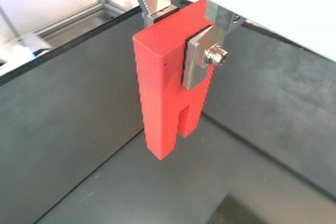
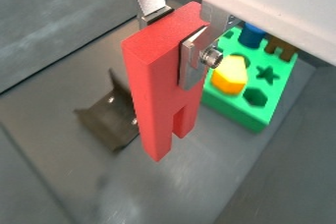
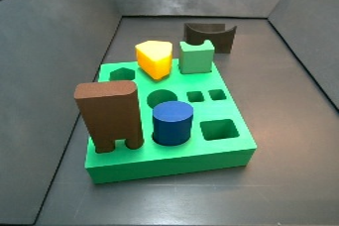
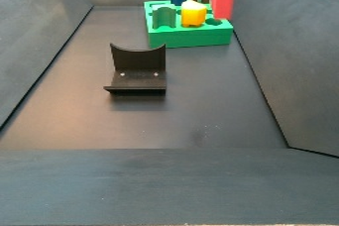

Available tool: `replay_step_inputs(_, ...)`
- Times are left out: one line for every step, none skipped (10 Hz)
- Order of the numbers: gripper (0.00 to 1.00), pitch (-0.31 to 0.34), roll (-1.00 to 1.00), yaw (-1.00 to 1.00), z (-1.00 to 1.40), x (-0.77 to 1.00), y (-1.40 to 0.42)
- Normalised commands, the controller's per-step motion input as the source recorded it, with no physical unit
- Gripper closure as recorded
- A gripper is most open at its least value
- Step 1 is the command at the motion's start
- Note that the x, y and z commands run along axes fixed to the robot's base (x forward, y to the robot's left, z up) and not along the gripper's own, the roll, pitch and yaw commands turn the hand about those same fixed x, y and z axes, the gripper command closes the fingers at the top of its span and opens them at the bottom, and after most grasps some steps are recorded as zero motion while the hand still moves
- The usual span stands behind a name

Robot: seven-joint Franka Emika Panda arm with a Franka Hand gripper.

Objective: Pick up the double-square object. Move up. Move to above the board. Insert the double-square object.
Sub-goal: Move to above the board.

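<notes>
Double-square object (image 2: 160,81): red two-legged block, clamped near its upper end, hanging legs-down above the floor.
Gripper (image 1: 197,43): closed on the block; one silver finger (image 1: 203,59) lies flat against a side face, the opposite finger hidden.
Handling: looks rigid, light and smooth-faced; the flat upper sides are the sensible hold, leaving both legs free.
Fixture (image 4: 135,68): on the floor, between near edge and board.
Board (image 3: 233,152): farther off; twin square holes (image 3: 205,96) unoccupied.
Other pieces: brown block (image 3: 107,115), blue cylinder (image 3: 173,124), yellow piece (image 3: 154,59).
</notes>
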Motion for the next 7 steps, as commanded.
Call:
replay_step_inputs(1.0,-0.002,0.01,0.03,0.09,0.08,-1.0)
replay_step_inputs(1.0,0.003,-0.01,0.02,0.09,0.08,-1.0)
replay_step_inputs(1.0,0.012,0.0,0.01,0.09,0.08,-1.0)
replay_step_inputs(1.0,0.019,-0.01,0.01,0.1,0.08,-1.0)
replay_step_inputs(1.0,0.031,0.0,0.01,0.1,0.08,-1.0)
replay_step_inputs(1.0,0.05,-0.01,0.01,0.11,0.09,-1.0)
replay_step_inputs(1.0,0.065,0.01,0.01,0.11,0.1,-1.0)
